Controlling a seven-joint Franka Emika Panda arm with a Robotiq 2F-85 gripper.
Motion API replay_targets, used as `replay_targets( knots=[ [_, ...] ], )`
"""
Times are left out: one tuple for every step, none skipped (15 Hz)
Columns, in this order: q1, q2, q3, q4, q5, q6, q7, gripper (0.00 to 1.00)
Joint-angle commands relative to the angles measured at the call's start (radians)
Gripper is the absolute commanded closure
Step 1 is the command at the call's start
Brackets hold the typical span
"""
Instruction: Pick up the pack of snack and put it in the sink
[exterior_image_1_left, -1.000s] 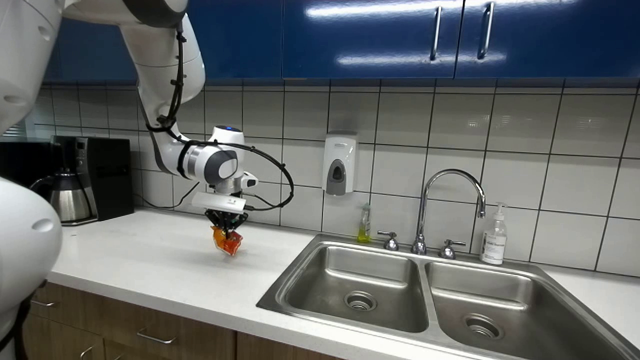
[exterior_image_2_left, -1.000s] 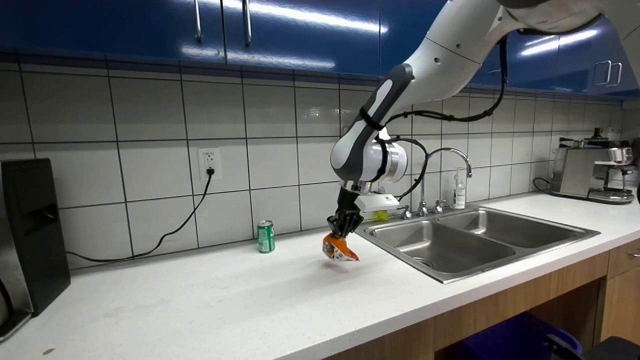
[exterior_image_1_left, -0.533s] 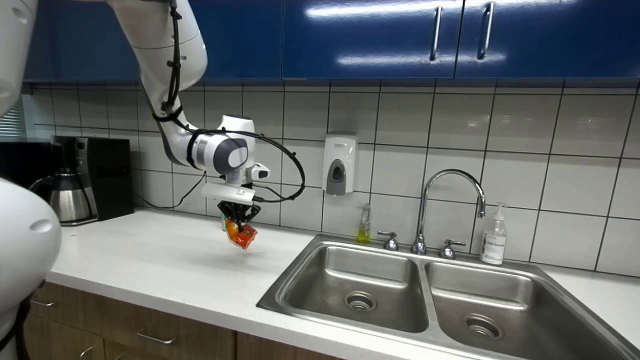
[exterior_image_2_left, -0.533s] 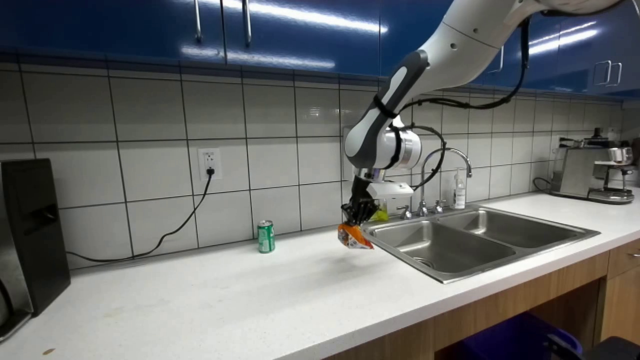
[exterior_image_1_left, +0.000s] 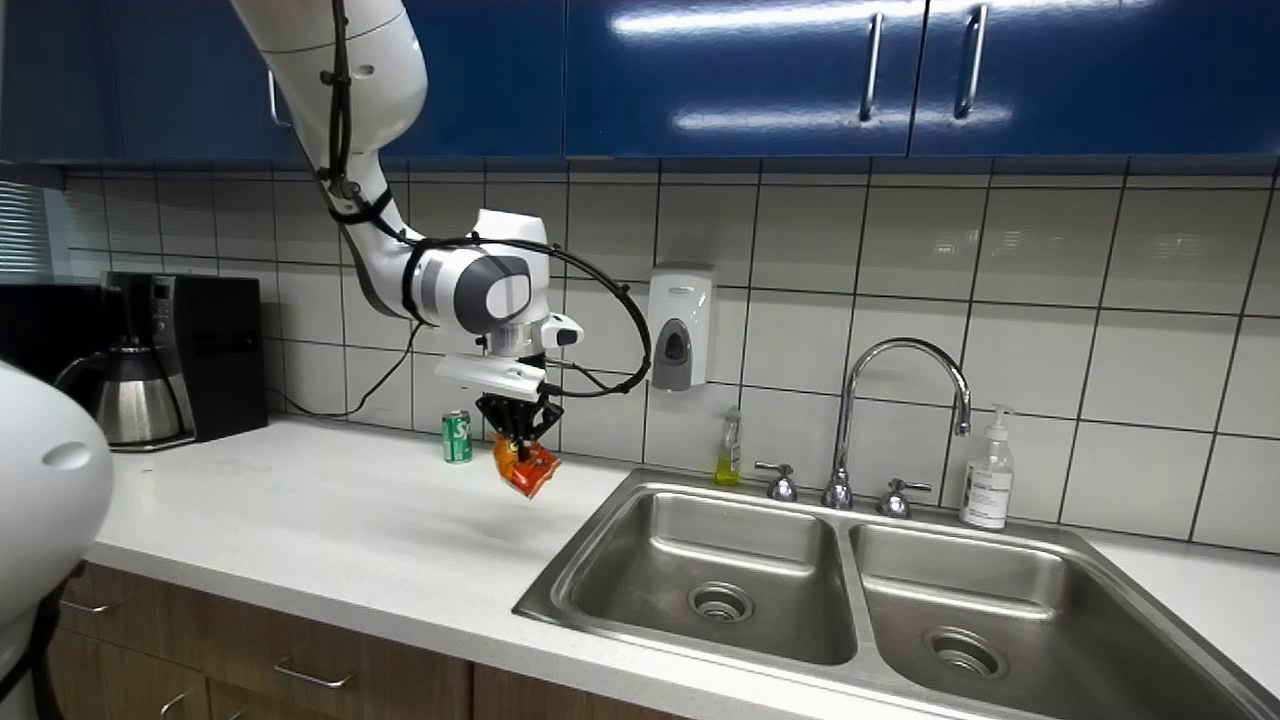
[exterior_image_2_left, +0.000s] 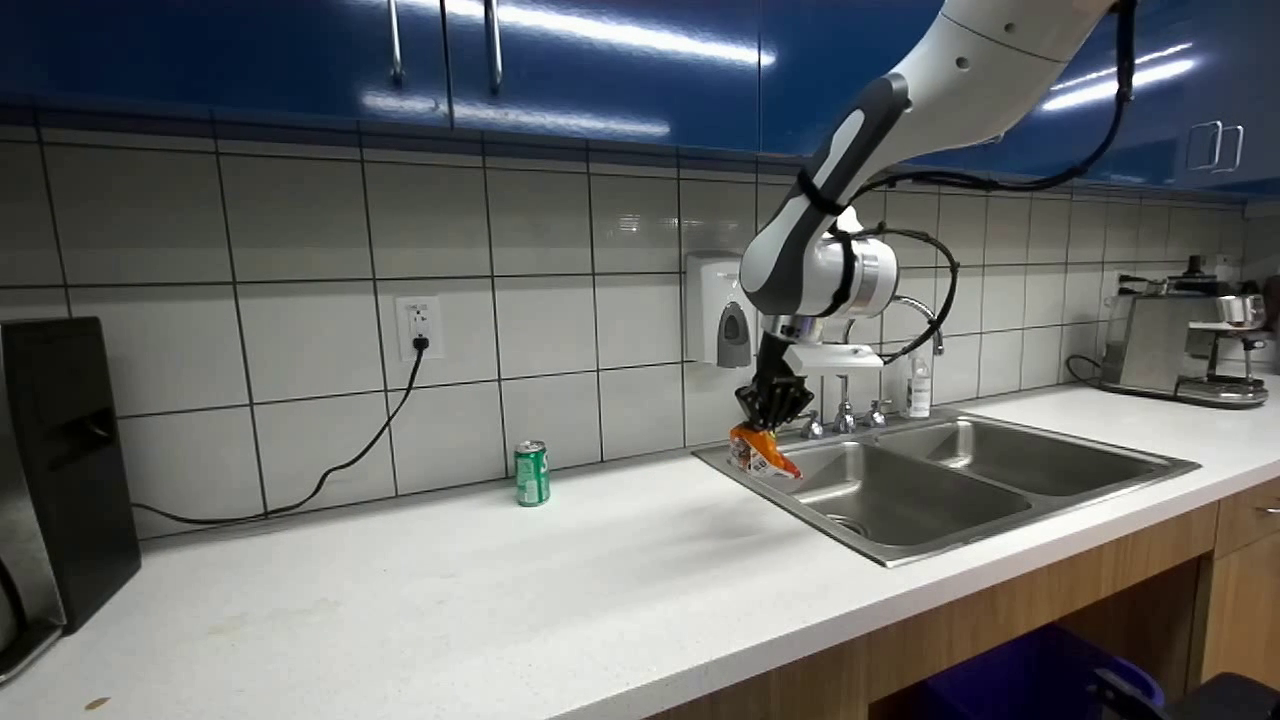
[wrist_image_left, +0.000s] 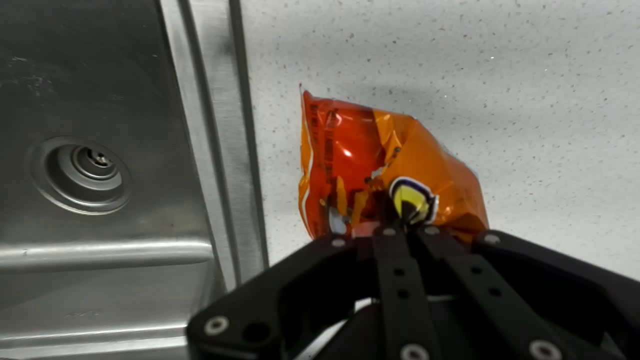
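The pincer (wrist_image_left: 406, 229) is clamped on the pack of snack (wrist_image_left: 380, 160), holding it above the counter (exterior_image_1_left: 330, 500) near the sink (wrist_image_left: 220, 75), with the green can (exterior_image_2_left: 532, 473) standing farther from the sink on that side, the curved tap (exterior_image_1_left: 844, 425) rising from the sink's rim, and the black coffee maker (exterior_image_1_left: 225, 360) well apart from it.

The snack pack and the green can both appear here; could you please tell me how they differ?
The snack pack is orange and red, while the can is mainly green. The pack is crinkled, the can a neat cylinder. The gripper holds the pack above the counter, whereas the can stands upright on it. Both carry printed markings.
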Motion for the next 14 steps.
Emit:
replay_targets(
  knots=[
    [-0.029, -0.08, -0.023, -0.055, -0.048, -0.024, 0.055, 1.0],
    [-0.035, -0.091, -0.034, -0.064, -0.054, -0.022, 0.061, 1.0],
    [-0.039, -0.099, -0.044, -0.072, -0.064, -0.02, 0.069, 1.0],
    [-0.045, -0.106, -0.054, -0.08, -0.073, -0.018, 0.074, 1.0],
    [-0.05, -0.111, -0.063, -0.086, -0.079, -0.015, 0.08, 1.0],
    [-0.055, -0.113, -0.072, -0.091, -0.082, -0.013, 0.082, 1.0],
    [-0.061, -0.116, -0.078, -0.096, -0.085, -0.011, 0.083, 1.0],
    [-0.066, -0.119, -0.085, -0.101, -0.086, -0.011, 0.085, 1.0],
    [-0.07, -0.121, -0.091, -0.107, -0.086, -0.01, 0.087, 1.0],
    [-0.073, -0.122, -0.096, -0.11, -0.084, -0.009, 0.087, 1.0],
    [-0.076, -0.123, -0.1, -0.112, -0.083, -0.009, 0.088, 1.0],
    [-0.077, -0.133, -0.102, -0.121, -0.085, -0.011, 0.094, 1.0],
    [-0.08, -0.136, -0.104, -0.124, -0.085, -0.011, 0.096, 1.0],
    [-0.081, -0.139, -0.106, -0.127, -0.086, -0.01, 0.099, 1.0]
  ],
)
